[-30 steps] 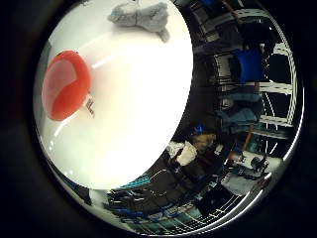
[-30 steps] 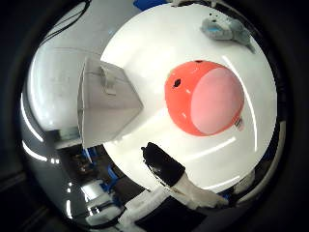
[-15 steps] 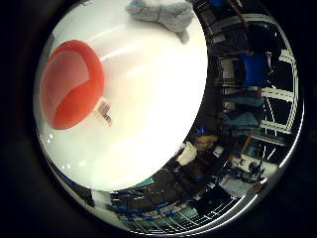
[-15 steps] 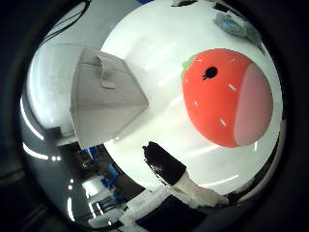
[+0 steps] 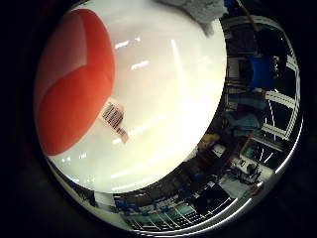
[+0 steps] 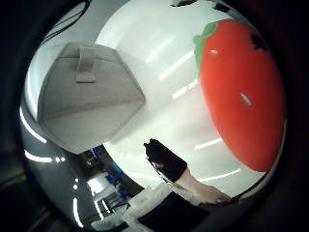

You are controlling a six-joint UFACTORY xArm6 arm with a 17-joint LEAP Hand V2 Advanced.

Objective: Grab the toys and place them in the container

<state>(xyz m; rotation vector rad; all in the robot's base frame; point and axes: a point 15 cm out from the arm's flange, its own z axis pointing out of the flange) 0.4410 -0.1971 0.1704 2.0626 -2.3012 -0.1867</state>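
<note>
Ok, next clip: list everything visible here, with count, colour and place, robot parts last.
Strawberry plush toy: one, red-orange with a green leafy top and a barcode tag, lying on the table, close under the palm.
Grey plush toy: one, grey, on the table beyond the strawberry, only partly in view.
Fabric container: one, light grey with a loop handle, on the table beside the strawberry.
Table: one, white and glossy, bearing all three.
Room beyond the table: blue chairs and clutter, too small to itemise.
Hand: one fingertip shows, black tip on a white body, over the table edge.
</note>
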